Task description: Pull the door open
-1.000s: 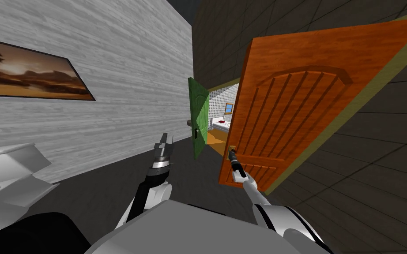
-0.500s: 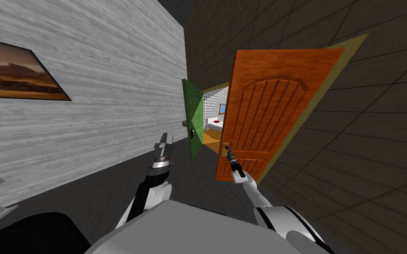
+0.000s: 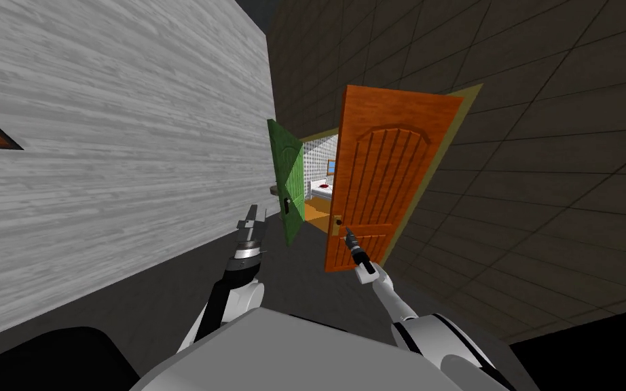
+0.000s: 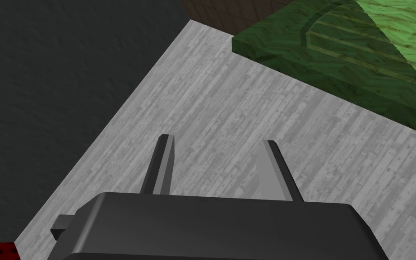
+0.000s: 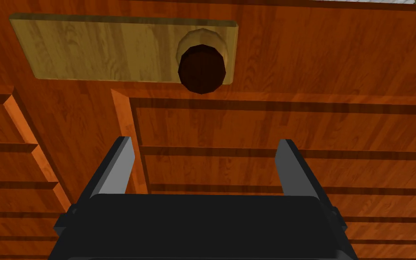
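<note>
Fingers (image 5: 120, 164) of the right tool (image 5: 205, 142) are being held wide apart with nothing between them, and the tool is being pointed at the lower panels of the orange door (image 5: 293, 122). Just past the fingertips, and apart from them, a dark round knob (image 5: 201, 68) is being carried on a pale plate (image 5: 103, 47) near the door's free edge. The knob is being judged the place to be gripped. It looks small, stiff and probably smooth, so a firm squeeze across its sides is being called for. Slipping off during the pull is being counted as the main risk. The door itself is being judged heavy and rigid, hinged at its far edge, so an arcing pull is being expected rather than a straight one.

The left tool (image 4: 218, 139) is likewise being held released, idle over the dark floor (image 3: 169, 292) beside the grey wall (image 3: 115, 136).

Further on, the orange door is being shown ajar from its olive frame (image 3: 459, 108), set in a dark tiled wall (image 3: 542, 170). A green door (image 3: 290, 176) is standing open near its free edge, so the gap between the two is being judged the tight spot for the swing. Beyond them a bright room with a bed (image 3: 320, 187) is being glimpsed.
</note>
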Robot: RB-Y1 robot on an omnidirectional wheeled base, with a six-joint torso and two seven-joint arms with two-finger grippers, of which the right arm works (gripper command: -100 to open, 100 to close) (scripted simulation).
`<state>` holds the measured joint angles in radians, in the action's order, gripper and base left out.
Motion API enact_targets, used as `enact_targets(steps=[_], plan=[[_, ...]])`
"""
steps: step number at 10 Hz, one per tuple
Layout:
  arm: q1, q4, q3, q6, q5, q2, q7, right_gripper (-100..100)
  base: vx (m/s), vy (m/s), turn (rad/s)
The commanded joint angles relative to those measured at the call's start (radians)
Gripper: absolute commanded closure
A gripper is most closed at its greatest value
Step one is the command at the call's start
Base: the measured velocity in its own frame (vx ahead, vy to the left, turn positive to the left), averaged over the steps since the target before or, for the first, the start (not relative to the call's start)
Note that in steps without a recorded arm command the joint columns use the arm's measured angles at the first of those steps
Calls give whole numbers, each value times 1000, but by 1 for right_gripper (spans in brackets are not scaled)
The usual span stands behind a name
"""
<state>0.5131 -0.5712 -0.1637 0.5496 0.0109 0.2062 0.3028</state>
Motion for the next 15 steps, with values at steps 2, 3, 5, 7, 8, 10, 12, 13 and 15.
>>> enact_targets(steps=[2,3,5,7,8,10,12,13,15], plan=[[-4,6,3,9,-3,18,14,-100,37,14,32],[-5,8,5,11,-4,24,17,-100,194,66,91],[-12,16,14,22,-10,51,32,-100,191,107,100],[-17,23,22,32,-15,75,45,-100,225,121,107],[-19,26,26,36,-17,85,50,-100,242,56,80],[-19,26,26,36,-17,85,50,-100,96,21,16],[-9,43,25,46,-17,84,51,100,0,0,0],[-9,43,25,46,-17,84,51,100,-5,-2,7],[-9,43,25,46,-17,84,51,100,0,0,0]])
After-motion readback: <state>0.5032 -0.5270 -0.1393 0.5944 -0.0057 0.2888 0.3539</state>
